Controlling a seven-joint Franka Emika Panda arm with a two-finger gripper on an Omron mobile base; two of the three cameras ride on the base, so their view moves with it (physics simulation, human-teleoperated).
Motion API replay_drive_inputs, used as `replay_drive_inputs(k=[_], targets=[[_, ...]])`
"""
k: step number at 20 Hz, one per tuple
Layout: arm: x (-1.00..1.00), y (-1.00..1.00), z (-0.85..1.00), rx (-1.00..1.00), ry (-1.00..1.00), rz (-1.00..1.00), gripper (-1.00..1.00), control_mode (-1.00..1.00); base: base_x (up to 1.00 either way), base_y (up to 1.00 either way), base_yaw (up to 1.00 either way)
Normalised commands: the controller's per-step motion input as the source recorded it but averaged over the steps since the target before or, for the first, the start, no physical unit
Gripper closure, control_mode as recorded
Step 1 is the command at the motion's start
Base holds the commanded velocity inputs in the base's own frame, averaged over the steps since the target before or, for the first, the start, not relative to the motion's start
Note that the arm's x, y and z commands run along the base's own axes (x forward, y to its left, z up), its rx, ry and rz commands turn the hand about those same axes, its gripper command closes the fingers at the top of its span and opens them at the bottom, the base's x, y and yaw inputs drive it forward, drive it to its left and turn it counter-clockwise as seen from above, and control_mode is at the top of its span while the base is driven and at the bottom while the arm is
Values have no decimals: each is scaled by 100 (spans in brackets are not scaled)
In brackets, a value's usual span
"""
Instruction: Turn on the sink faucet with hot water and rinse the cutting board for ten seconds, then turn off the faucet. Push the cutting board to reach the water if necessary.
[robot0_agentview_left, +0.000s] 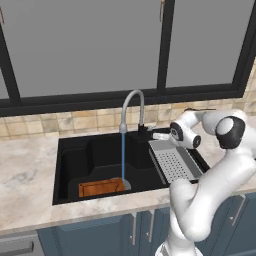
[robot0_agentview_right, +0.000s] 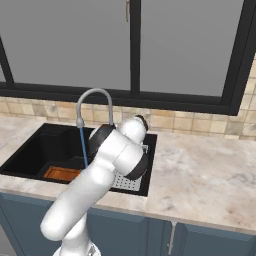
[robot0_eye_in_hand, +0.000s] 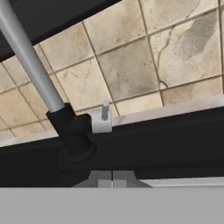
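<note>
The sink faucet (robot0_agentview_left: 133, 102) arches over the black sink (robot0_agentview_left: 75, 155). From its spout the water (robot0_agentview_left: 123, 160) falls as a thin blue stream, landing at the right end of the orange-brown cutting board (robot0_agentview_left: 101, 187), which lies flat on the basin floor near the front wall. My gripper (robot0_agentview_left: 153, 134) hovers just right of the faucet's black base, shut and holding nothing. In the hand view the closed gripper (robot0_eye_in_hand: 112, 179) sits a little below the small pale handle (robot0_eye_in_hand: 102, 120) on the black base (robot0_eye_in_hand: 72, 133), apart from it. The right base view also has the faucet (robot0_agentview_right: 93, 97), water (robot0_agentview_right: 83, 147) and cutting board (robot0_agentview_right: 60, 173).
A grey perforated drainer tray (robot0_agentview_left: 172, 161) rests across the sink's right part, under my wrist. Beige tiled backsplash (robot0_agentview_left: 75, 120) and dark window frames stand behind the faucet. Marble counter (robot0_agentview_right: 210, 170) stretches to both sides of the sink.
</note>
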Motion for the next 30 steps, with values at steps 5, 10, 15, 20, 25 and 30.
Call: replay_drive_inputs(k=[5, 10, 15, 20, 25, 30], targets=[[-17, 1, 36, 0, 20, 0, 100, -100, 0, 0, 0], [-29, 0, 41, 0, 16, 0, 100, -100, 0, 0, 0], [-15, -12, 47, 0, 12, 0, 100, -100, 0, 0, 0], [-4, -42, 43, 0, 6, 2, 100, -100, 0, 0, 0], [0, -48, 42, 0, 8, 5, 100, -100, 0, 0, 0], [0, -13, 29, 0, 11, 1, 100, -100, 0, 0, 0]])
